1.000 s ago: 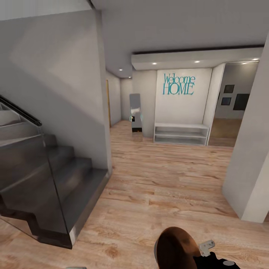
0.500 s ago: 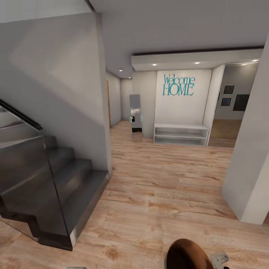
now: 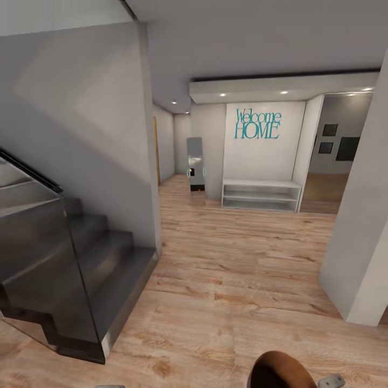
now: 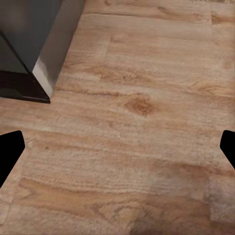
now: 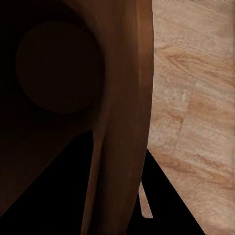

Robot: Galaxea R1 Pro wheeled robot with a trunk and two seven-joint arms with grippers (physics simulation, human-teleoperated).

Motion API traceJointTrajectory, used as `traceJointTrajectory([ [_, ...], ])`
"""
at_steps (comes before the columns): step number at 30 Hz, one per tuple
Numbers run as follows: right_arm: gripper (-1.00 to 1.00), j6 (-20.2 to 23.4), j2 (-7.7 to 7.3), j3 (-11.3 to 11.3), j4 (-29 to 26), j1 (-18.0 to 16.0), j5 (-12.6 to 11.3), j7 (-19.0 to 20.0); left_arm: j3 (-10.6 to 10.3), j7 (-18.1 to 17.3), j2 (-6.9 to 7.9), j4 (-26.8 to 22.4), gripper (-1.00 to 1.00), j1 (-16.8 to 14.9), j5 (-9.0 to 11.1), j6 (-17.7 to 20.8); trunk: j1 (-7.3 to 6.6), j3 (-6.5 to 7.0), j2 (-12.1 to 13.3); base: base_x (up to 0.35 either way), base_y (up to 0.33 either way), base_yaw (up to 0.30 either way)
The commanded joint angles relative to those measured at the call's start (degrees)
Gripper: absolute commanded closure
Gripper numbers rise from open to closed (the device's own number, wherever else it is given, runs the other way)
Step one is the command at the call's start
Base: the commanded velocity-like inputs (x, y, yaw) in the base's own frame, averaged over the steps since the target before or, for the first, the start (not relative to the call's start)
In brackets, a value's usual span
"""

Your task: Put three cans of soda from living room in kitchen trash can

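From the head view, the robot is facing down a hallway with a light wood plank floor (image 3: 231, 258): a dark staircase (image 3: 64, 269) with a glass panel is rising at the left, a grey wall (image 3: 86, 124) is standing beside it, and at the far end a teal "Welcome HOME" sign (image 3: 257, 123) is hanging above a low white shelf unit (image 3: 261, 195), whose two open levels are showing nothing that can be made out. A tall mirror (image 3: 195, 163) is leaning just beside that shelf, and a white pillar (image 3: 361, 237) is standing at the right. At the bottom edge the tash can (image 3: 280, 371) is showing its glossy copper-brown inside, with a grey piece of the right arm just beside it. In the left wrist view, the left gripper (image 4: 117, 152) is hanging over the bare floor with its two dark fingertips (image 4: 10, 152) spread wide apart and nothing between them; the foot of the staircase is lying ahead. In the right wrist view, the right gripper (image 5: 115, 196) is clamping the wall of the tash can between its dark fingers; the copper-brown interior is looking deep and shadowed, with only the round bottom discernible, and whether any can is lying in it cannot be told.
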Motion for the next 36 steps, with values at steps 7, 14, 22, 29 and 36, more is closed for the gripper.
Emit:
traceJointTrajectory([
  [7, 1.00, 0.04, -0.30, -0.46, -0.10, 0.01, -0.64, 0.38, 0.03, 0.00, 0.00, 0.01, -1.00, -0.02, 0.06, 0.04, -1.55, 1.27, 2.82, 0.000, 0.000, 0.000],
  [14, 1.00, 0.04, -0.36, -0.35, 0.47, 0.92, -0.67, 0.38, 0.07, 0.07, 0.00, 0.01, -1.00, 0.01, 0.08, -0.06, -3.08, 2.53, 5.63, 0.000, 0.000, 0.000],
  [22, 1.00, 0.00, 0.52, -0.24, 2.34, 1.35, -0.60, 0.38, 0.00, 0.09, -0.03, 0.01, -1.00, 0.06, 0.07, -0.49, -4.62, 3.78, 8.43, 0.000, 0.000, 0.000],
  [29, 1.00, -0.13, 1.09, -0.14, 2.99, 1.47, -0.59, 0.38, 0.34, 0.25, -0.05, -0.07, -1.00, 0.06, 0.43, -0.88, -4.62, 3.78, 8.43, 0.000, 0.000, 0.000],
  [36, 1.00, -0.14, 1.18, -0.15, 2.96, 1.47, -0.59, 0.32, 0.40, 0.26, -0.09, -0.41, -1.00, 0.06, 0.44, -0.91, -4.62, 3.78, 8.43, 0.000, 0.000, 0.000],
])
